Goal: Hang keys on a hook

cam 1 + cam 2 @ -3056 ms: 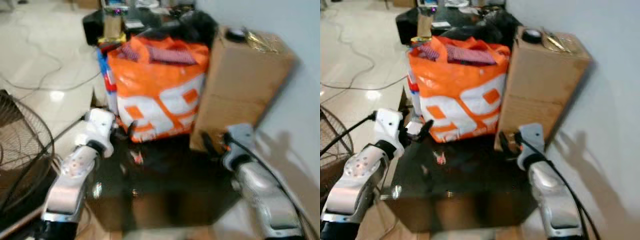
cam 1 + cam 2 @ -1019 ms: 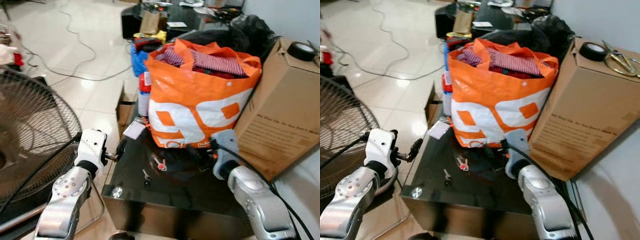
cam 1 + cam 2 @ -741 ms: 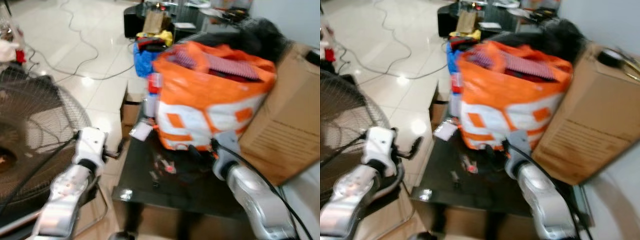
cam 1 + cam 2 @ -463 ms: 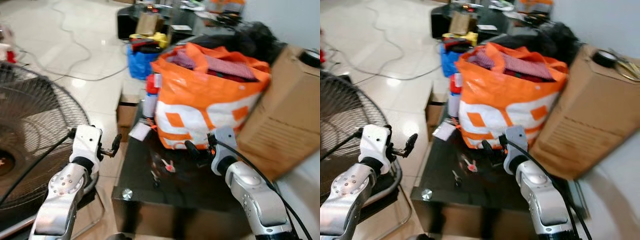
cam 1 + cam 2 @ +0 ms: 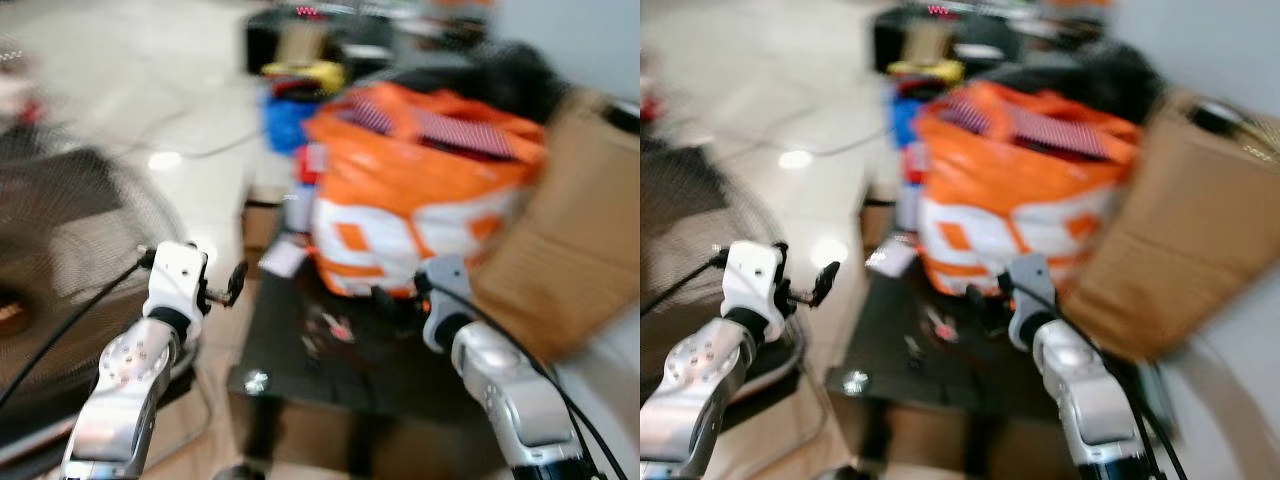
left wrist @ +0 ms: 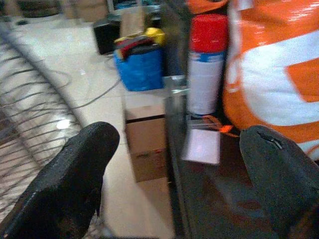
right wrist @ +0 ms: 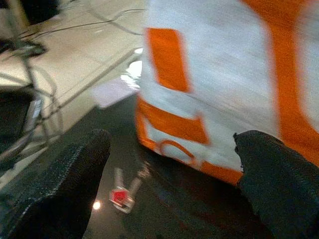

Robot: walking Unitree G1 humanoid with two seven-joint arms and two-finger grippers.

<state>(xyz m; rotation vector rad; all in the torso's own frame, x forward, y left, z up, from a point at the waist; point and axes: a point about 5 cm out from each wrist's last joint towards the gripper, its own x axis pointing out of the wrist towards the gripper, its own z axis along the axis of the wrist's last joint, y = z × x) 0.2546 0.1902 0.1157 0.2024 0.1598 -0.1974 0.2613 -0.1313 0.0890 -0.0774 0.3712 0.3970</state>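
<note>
Head views blurred. Keys (image 7: 123, 191) with a red tag lie on the dark glossy desk (image 5: 300, 375), just near of the orange-and-white bag (image 5: 420, 200). Right gripper (image 7: 167, 184) hovers over the desk facing the bag and keys, fingers (image 7: 60, 174) spread wide, holding nothing. Left gripper (image 6: 174, 164) is off the desk's left edge, fingers (image 6: 75, 169) apart, empty. Red-capped spray can (image 6: 208, 64) stands beside the bag; cardboard box (image 5: 1160, 220) on the right.

left gripper (image 5: 236, 281) lowered slightly, right gripper (image 5: 385, 297) steady
</note>
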